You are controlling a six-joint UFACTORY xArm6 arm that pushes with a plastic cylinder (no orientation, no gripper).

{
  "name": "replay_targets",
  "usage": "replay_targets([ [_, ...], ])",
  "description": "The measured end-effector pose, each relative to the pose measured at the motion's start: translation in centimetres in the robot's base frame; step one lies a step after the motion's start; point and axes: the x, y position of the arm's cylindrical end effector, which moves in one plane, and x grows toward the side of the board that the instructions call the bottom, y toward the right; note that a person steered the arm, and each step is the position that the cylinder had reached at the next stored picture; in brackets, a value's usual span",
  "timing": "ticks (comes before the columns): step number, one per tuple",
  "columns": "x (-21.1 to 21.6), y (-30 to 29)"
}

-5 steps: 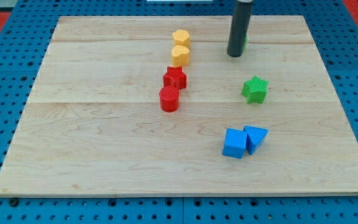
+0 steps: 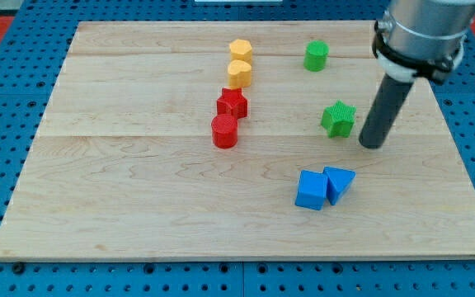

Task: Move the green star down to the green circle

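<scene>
The green star (image 2: 338, 118) lies on the wooden board, right of centre. The green circle (image 2: 316, 55) stands near the view's top, above and slightly left of the star, well apart from it. My tip (image 2: 373, 143) is down on the board just right of the star and a little lower, with a small gap between them. The dark rod rises from it toward the view's top right.
Two yellow blocks (image 2: 239, 63) sit one above the other at top centre. A red star (image 2: 232, 103) and a red cylinder (image 2: 224, 131) lie below them. A blue cube (image 2: 311, 190) touches a blue triangle (image 2: 339, 182) below the star.
My tip has moved from the top, where the rod hid the green circle, down and right to beside the green star. The circle now shows. No block has moved.
</scene>
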Motion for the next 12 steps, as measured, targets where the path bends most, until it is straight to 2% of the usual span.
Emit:
replay_targets([
  [4, 0.3, -2.3],
  [5, -1.2, -2.5],
  [6, -5.6, -2.6],
  [7, -4.5, -0.2],
  [8, -0.8, 1.4],
  [10, -1.6, -4.6],
  [12, -3.9, -6.7],
])
